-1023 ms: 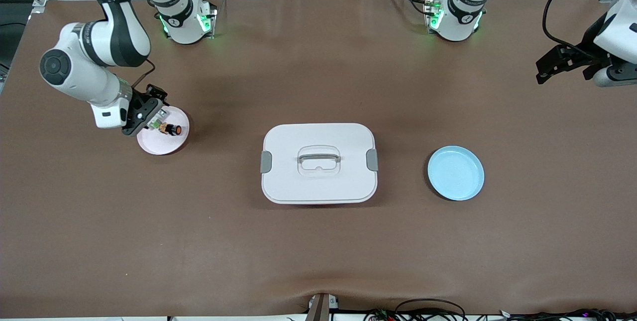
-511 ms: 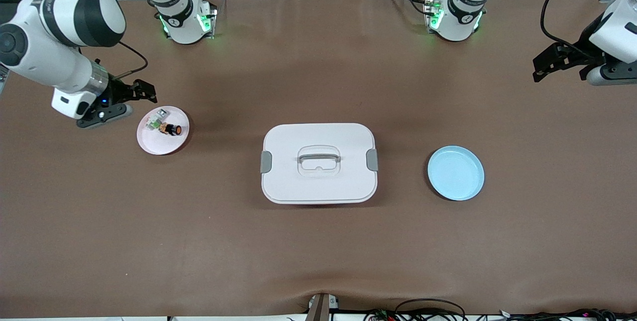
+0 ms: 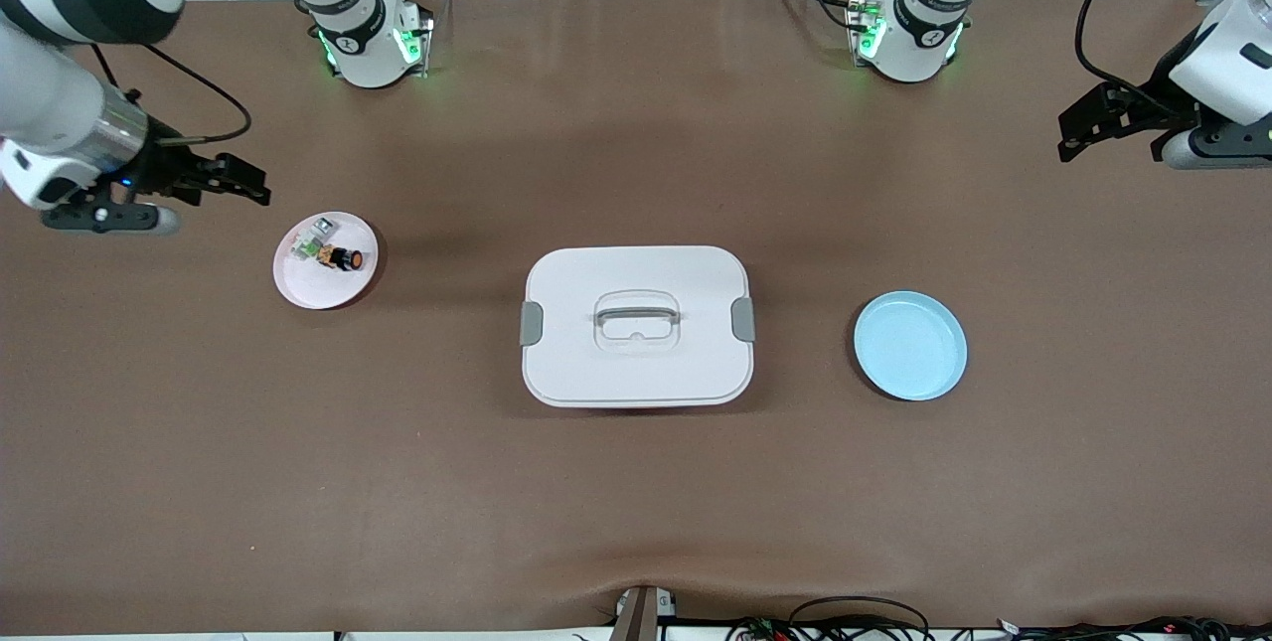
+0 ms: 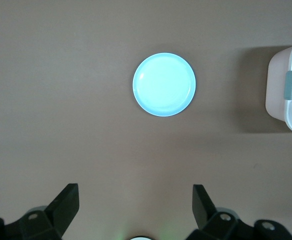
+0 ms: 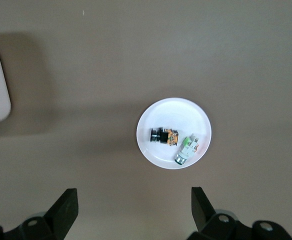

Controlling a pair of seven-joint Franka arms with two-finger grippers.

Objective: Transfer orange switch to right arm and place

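orange switch (image 3: 344, 258) lies on pink plate (image 3: 298, 288) near right arm's table edge, placement apparently done; right gripper (image 3: 234, 180) and left gripper (image 3: 1091, 121) hang empty, jaws spread.

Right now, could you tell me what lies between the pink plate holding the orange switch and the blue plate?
In the front view, the white lidded box sits between the pink plate, where the orange switch lies, and the blue plate.
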